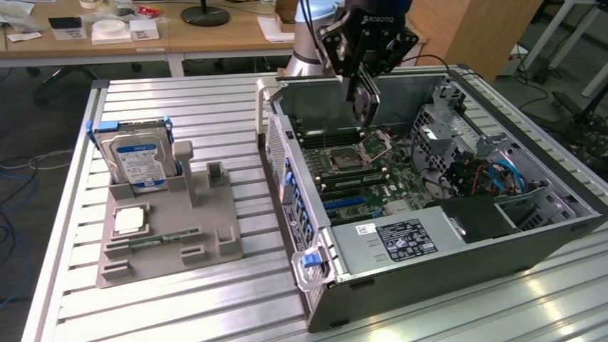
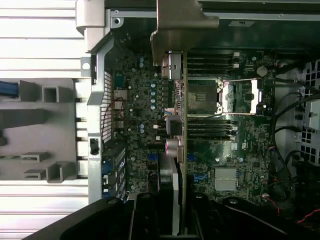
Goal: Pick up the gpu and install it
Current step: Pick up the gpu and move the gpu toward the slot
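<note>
Wrist view: jaws clamped on the gpu point(image 2: 175, 200), held edge-on above the motherboard point(image 2: 140, 125) in the open case point(image 1: 456, 278) — probably so its edge matches the slots.

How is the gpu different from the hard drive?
The gpu is thin and dark; the hard drive is boxy with a blue-white label. The gpu hangs in the gripper over the open computer case; the hard drive stands in the gray holder. Both are upright.
</note>
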`<action>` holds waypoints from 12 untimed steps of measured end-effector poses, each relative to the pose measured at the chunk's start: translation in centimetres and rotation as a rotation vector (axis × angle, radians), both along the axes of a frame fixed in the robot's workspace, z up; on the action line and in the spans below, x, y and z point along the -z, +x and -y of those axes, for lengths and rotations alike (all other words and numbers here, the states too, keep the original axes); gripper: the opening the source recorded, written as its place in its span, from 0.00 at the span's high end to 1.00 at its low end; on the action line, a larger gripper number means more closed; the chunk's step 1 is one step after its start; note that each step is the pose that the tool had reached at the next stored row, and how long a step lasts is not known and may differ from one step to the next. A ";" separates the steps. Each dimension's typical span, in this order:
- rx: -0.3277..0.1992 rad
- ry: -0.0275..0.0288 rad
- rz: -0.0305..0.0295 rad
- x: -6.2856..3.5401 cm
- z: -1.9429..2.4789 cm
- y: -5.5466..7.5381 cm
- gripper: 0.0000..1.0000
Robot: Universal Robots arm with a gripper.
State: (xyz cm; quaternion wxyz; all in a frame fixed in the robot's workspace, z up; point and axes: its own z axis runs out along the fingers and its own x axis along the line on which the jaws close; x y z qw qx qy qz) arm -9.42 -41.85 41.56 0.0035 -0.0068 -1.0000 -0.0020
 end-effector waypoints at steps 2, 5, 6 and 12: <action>0.000 0.0001 0.0000 0.02 0.00 0.7 0.72; 0.000 0.0001 0.0001 0.05 0.00 1.5 0.72; 0.000 0.0000 0.0000 0.05 0.00 1.8 0.72; 0.000 0.0001 0.0000 0.08 0.00 2.9 0.72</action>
